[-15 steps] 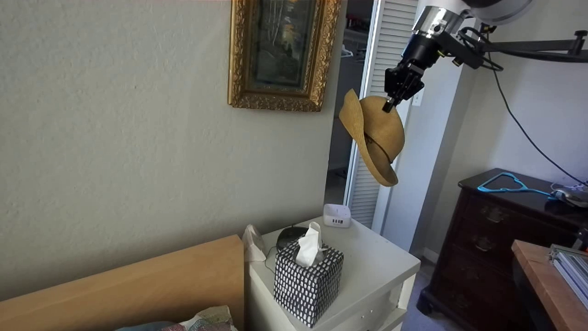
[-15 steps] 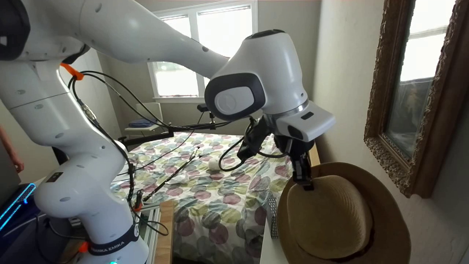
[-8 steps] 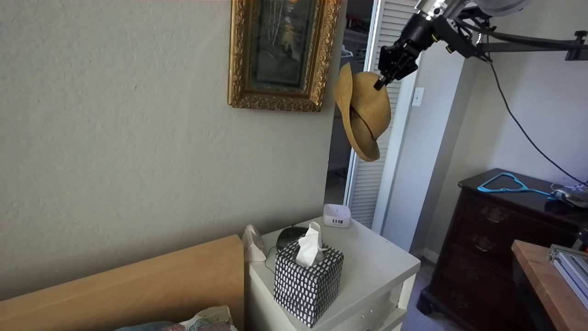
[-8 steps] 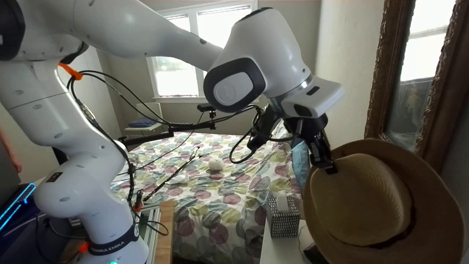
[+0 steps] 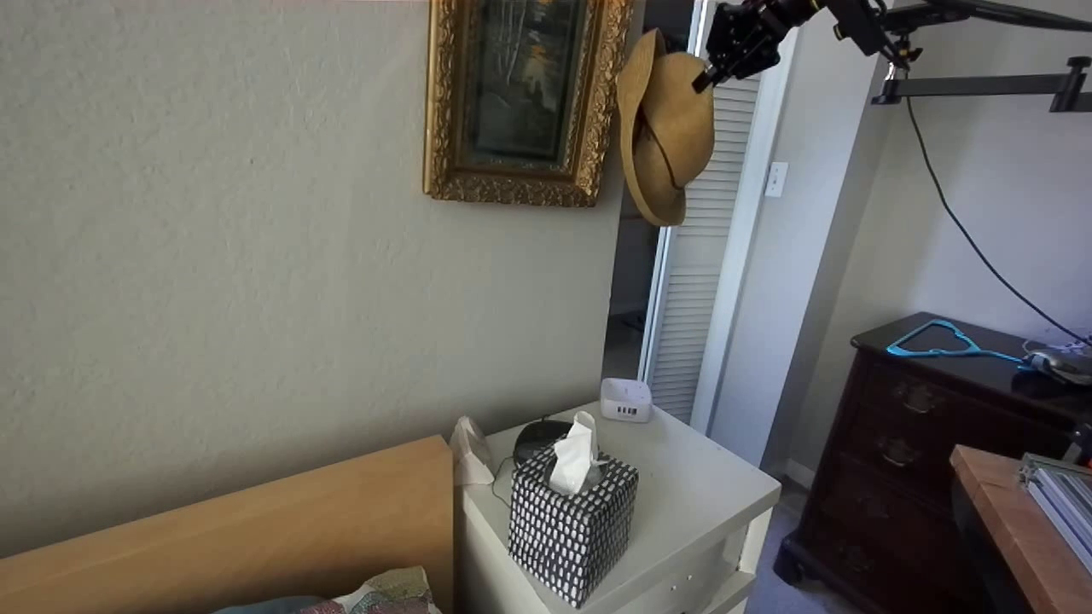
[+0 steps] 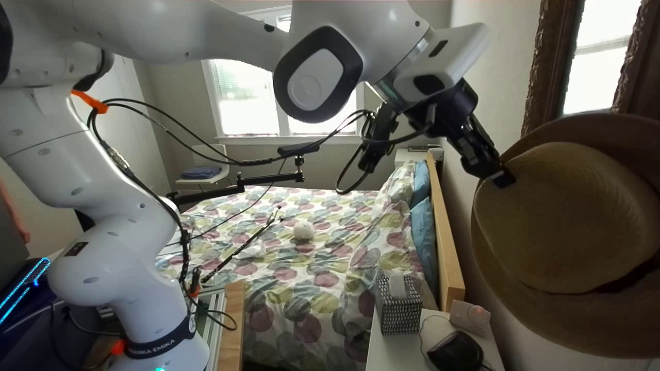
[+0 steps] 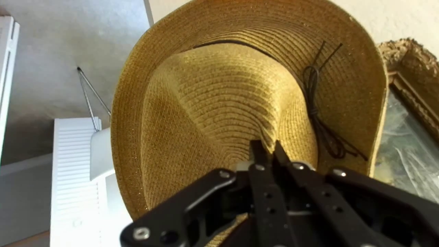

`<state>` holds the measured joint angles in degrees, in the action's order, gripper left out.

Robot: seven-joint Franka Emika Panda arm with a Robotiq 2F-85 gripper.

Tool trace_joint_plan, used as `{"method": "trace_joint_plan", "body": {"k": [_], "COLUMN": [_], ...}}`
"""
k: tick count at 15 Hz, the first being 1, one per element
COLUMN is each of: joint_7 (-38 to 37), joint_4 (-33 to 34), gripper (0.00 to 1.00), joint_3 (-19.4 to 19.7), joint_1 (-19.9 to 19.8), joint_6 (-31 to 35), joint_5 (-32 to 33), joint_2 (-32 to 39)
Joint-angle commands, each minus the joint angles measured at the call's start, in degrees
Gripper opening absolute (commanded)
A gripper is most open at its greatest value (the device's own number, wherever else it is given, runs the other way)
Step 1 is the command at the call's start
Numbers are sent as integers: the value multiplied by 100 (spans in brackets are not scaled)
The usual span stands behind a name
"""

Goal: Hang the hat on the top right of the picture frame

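Note:
The tan straw hat [image 5: 678, 119] hangs in the air from my gripper [image 5: 704, 81], its brim facing the wall side. In the wrist view the gripper [image 7: 268, 145] is shut on a pinched fold of the hat's crown [image 7: 219, 89]. The gold picture frame [image 5: 512, 188] is on the wall; its top is out of view in that exterior view. The brim's left edge is beside the frame's lower right side there. In an exterior view the hat [image 6: 557, 216] hides the lower part of the frame [image 6: 549, 56]. A frame corner [image 7: 411, 65] shows right of the brim in the wrist view.
A white nightstand [image 5: 682, 486] below bears a black-and-white tissue box [image 5: 573, 520] and a small white device [image 5: 625, 401]. A white louvred door [image 5: 682, 324] stands behind the hat. The bed's headboard [image 6: 446, 232] runs along the wall. Cables hang from the arm.
My gripper has risen with the hat and moved toward the wall. The hat went from below the frame's bottom edge to beside its right side. The grip on the crown looks the same.

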<state>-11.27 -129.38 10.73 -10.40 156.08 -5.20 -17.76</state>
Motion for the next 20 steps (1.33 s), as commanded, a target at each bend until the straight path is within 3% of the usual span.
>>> {"method": "trace_joint_plan", "body": {"k": [1,9,20], "joint_7": [116,116,239], "joint_4": [102,117,242], "gripper": [2,2,2], "joint_3": [12,-1,-22], "joint_1": [41,124,485], "joint_6": [381,1266,1230], "joint_5": [-245,-305,-317], "joint_2": [-247,-784,-1658]}}
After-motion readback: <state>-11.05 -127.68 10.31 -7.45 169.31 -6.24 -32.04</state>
